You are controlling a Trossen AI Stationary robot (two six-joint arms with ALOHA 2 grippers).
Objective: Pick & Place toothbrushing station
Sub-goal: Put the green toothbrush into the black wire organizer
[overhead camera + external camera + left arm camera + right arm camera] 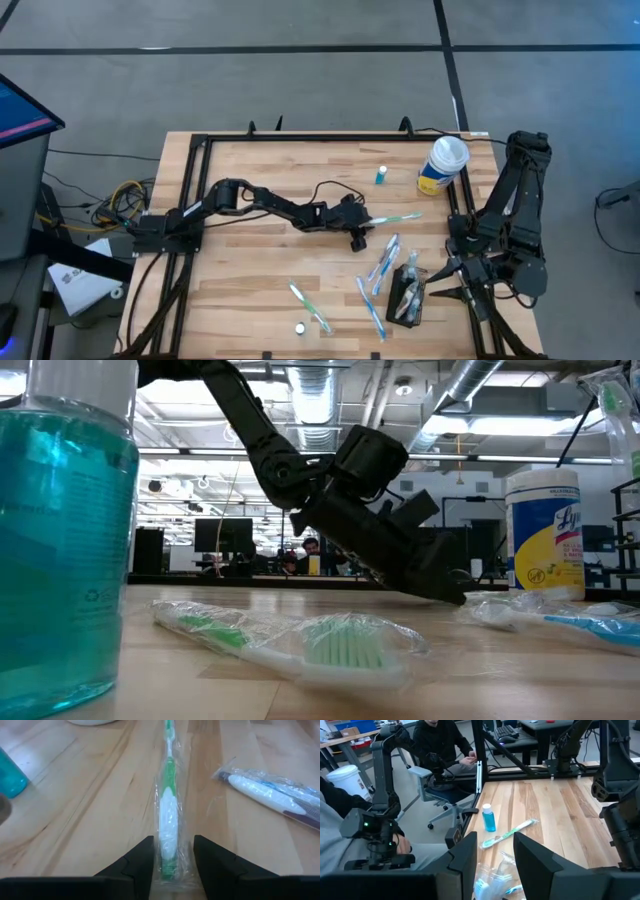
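The black box-shaped holder (408, 296) lies near the table's front right, with wrapped toothbrushes in or on it. A green toothbrush in a clear wrapper (396, 218) lies flat at mid-table. My left gripper (362, 232) is open and low over the table. Its fingers stand on either side of the toothbrush's near end (169, 855). My right gripper (452, 278) is open and empty, just right of the holder; it also shows in the right wrist view (492, 865). My left gripper's fingers (142, 862) come in slanting down from the table's left, along the toothbrush, with the wrapper's end (170, 870) in the gap between them. I cannot tell whether they touch the wrapper. The toothbrush lies flat on the table.
Several wrapped toothbrushes (384, 262) lie between the green one and the holder, and more (310, 306) lie near the front edge. A yellow-and-blue canister (442, 166) and a small blue bottle (381, 176) stand at the back right. A teal bottle (60, 540) stands at the front.
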